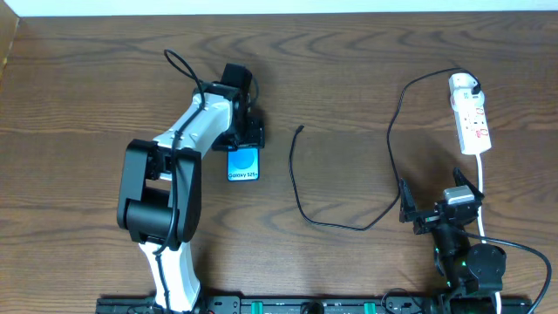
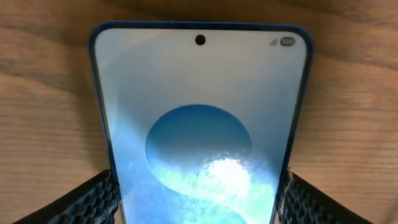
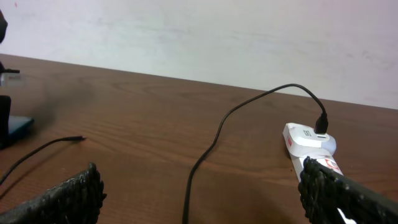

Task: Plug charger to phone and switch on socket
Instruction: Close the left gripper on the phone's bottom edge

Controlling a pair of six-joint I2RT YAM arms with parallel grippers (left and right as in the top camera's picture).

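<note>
The phone (image 1: 244, 164) lies flat on the table, its cyan-blue screen lit and white text at its near edge. My left gripper (image 1: 247, 133) is at its far end. In the left wrist view the phone (image 2: 199, 112) fills the frame and my left gripper (image 2: 199, 202) has one finger pressed on each long edge. The socket (image 1: 472, 118) lies at the far right, with the charger's white plug head (image 1: 464, 85) in it. The charger's black cable (image 1: 390, 148) loops left to its free tip (image 1: 301, 129). My right gripper (image 1: 442, 209) is open and empty near the table's front, with the cable (image 3: 208, 146) ahead of it.
The socket's white cord (image 1: 482, 196) runs down past my right gripper to the front edge. In the right wrist view the socket (image 3: 306, 140) is at the right, the cable tip (image 3: 79, 138) at the left, the phone's edge (image 3: 17, 127) at the far left and a pale wall behind.
</note>
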